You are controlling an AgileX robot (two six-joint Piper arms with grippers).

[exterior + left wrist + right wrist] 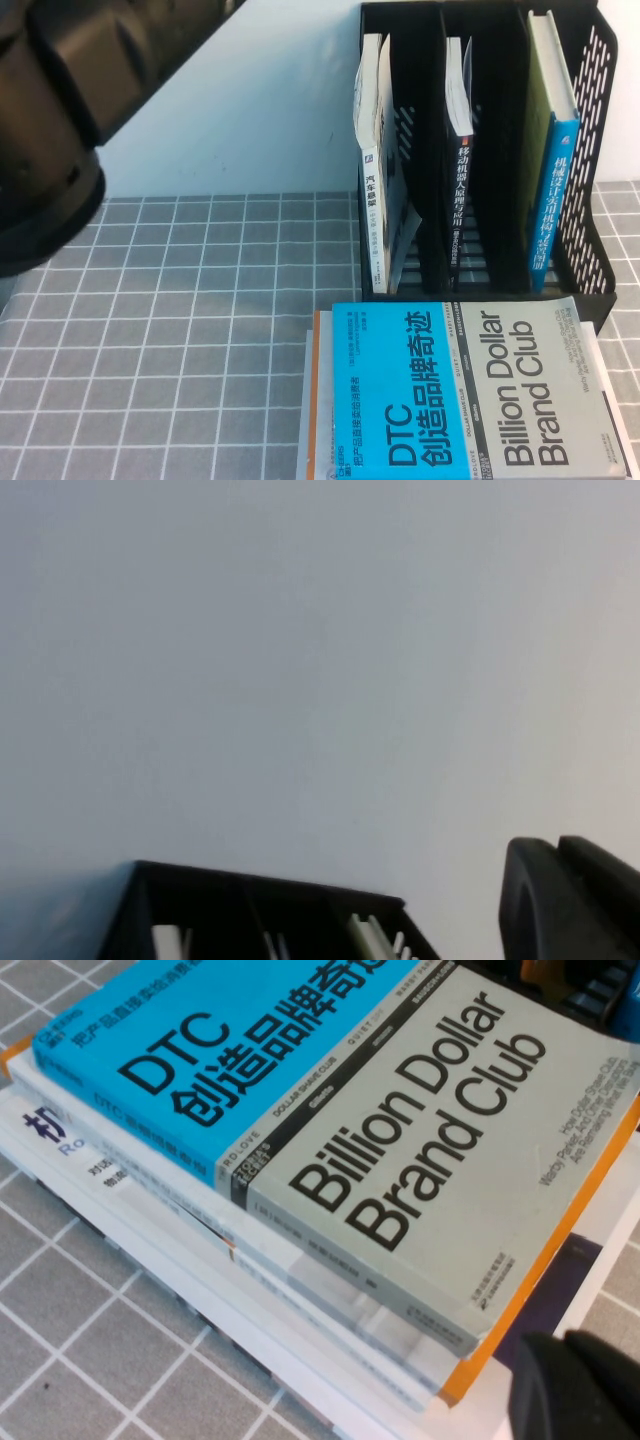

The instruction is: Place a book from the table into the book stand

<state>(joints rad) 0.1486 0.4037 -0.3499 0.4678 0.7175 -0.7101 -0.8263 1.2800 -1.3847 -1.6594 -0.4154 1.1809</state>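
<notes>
The book (553,150) stands upright, spine outward, in the book stand (600,150); left gripper (570,900) clenched empty, right gripper (580,1390) unreadable.

The pile of books (460,390) by the worktop's (200,330) near edge is getting cut off. The left arm (50,120) is blurring and hiding the far left corner. The book stand's (480,150) top is getting cut off too.

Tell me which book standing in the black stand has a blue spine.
The book in the book stand's rightmost slot: pale yellow-green cover, bright blue spine. The left slot's book is white-spined, the middle one black. Left gripper is raised; right gripper hovers over the stack.
</notes>
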